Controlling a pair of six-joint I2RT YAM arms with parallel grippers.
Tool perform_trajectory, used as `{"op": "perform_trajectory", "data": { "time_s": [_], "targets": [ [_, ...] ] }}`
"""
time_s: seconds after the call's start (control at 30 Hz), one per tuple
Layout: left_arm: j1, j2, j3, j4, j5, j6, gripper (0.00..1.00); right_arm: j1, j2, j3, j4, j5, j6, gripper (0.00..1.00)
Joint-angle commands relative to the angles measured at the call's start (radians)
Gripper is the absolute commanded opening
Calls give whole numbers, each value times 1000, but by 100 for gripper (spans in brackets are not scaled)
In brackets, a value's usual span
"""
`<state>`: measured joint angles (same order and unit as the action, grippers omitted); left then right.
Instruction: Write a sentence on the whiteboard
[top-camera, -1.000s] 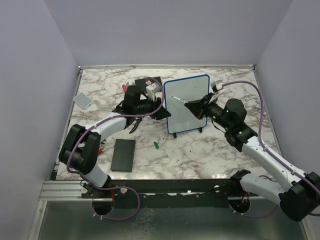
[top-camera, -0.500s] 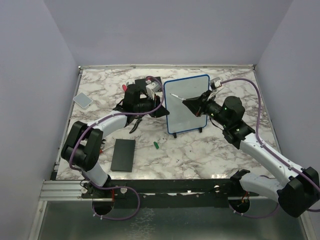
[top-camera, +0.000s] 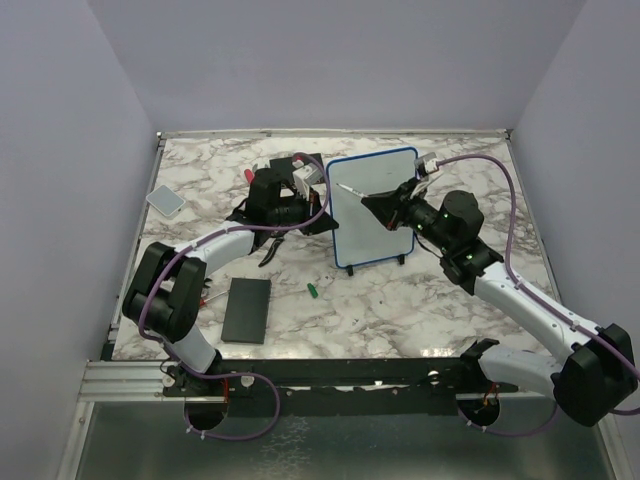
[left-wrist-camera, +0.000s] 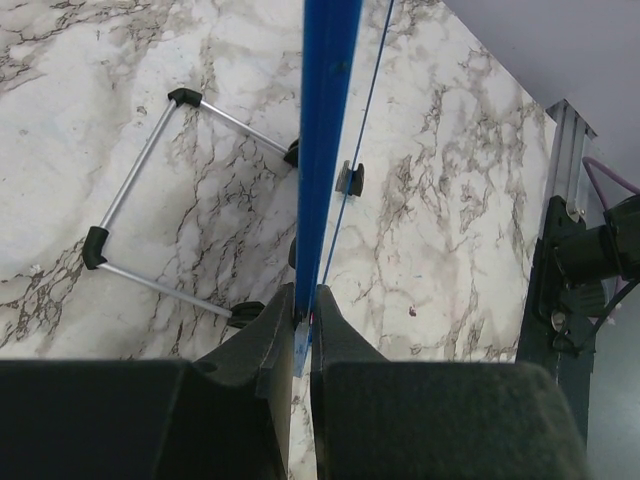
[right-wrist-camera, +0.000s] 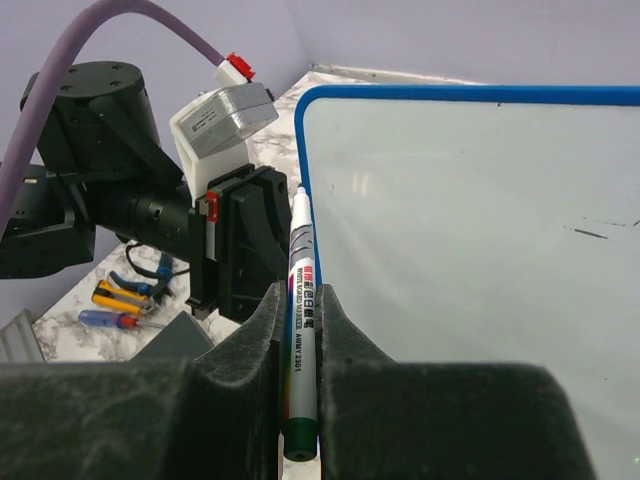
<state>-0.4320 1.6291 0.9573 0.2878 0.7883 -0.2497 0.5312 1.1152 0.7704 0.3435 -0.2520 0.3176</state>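
Note:
The whiteboard (top-camera: 385, 225), blue-framed, stands upright mid-table. My left gripper (top-camera: 318, 198) is shut on its left edge; in the left wrist view the jaws (left-wrist-camera: 303, 305) pinch the blue frame (left-wrist-camera: 325, 120) edge-on. My right gripper (top-camera: 385, 208) is shut on a white marker (top-camera: 352, 190) with its tip at the board's upper left. In the right wrist view the marker (right-wrist-camera: 301, 270) lies between the jaws (right-wrist-camera: 300, 300), tip beside the frame's left edge. The board face (right-wrist-camera: 470, 260) shows only one short dark stroke (right-wrist-camera: 590, 234); no sentence is readable.
A flat black slab (top-camera: 247, 309) lies front left, with a green cap (top-camera: 312, 291) to its right. A small grey pad (top-camera: 165, 200) lies far left. Screwdrivers (right-wrist-camera: 120, 305) lie left of the board. The board's wire stand (left-wrist-camera: 150, 160) rests on the marble.
My right gripper has moved left and slightly up along the board, bringing the marker tip toward the upper left corner. The left gripper has just closed on the frame.

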Motion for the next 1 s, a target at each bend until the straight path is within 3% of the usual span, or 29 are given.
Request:
{"op": "perform_trajectory", "data": {
  "time_s": [0.0,0.17,0.5,0.97],
  "targets": [
    [-1,7,8,-1,4,14,5,8,9,33,60,56,9,1],
    [-17,-20,-5,-4,-33,32,0,10,11,35,68,75,10,1],
    [-94,-55,-29,-99,-156,113,0,11,-18,9,71,91,12,0],
    [-98,-49,-29,-140,-194,118,0,13,-48,-20,68,111,6,1]
  ]
}}
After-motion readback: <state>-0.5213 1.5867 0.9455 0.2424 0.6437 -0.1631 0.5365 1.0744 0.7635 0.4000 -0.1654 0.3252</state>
